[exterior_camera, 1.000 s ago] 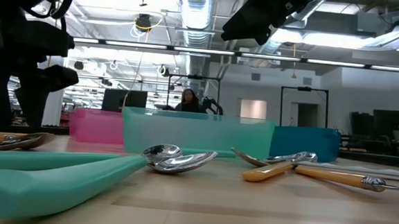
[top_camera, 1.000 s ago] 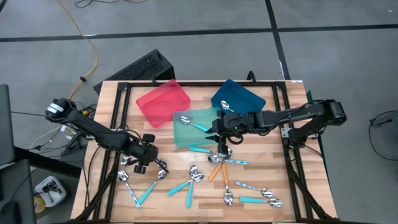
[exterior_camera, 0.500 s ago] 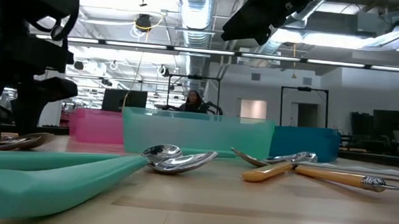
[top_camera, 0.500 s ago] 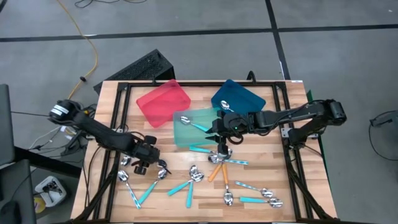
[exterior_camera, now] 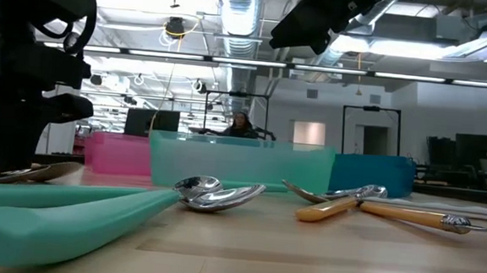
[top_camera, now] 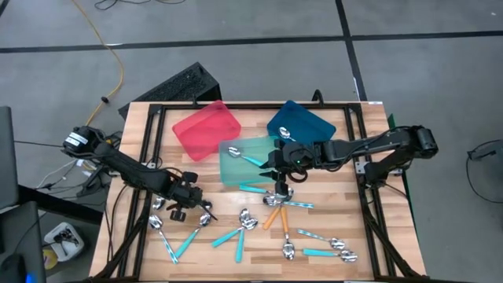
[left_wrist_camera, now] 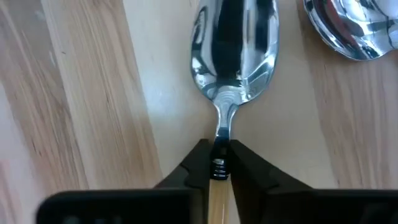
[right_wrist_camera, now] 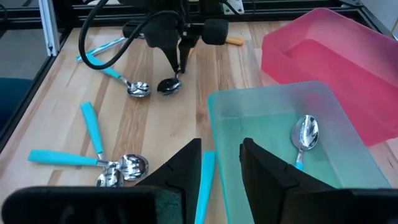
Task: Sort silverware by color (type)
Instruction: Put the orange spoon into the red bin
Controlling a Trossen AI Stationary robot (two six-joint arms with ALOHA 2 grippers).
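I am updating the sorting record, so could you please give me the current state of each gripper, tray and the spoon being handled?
left gripper: shut on the orange-handled spoon's neck, down at the table.
orange-handled spoon: lying flat on the wood, bowl up.
right gripper: open, empty, hovering beside the teal tray.
teal tray: holds one spoon.
red tray: empty.
blue tray: holds one spoon.
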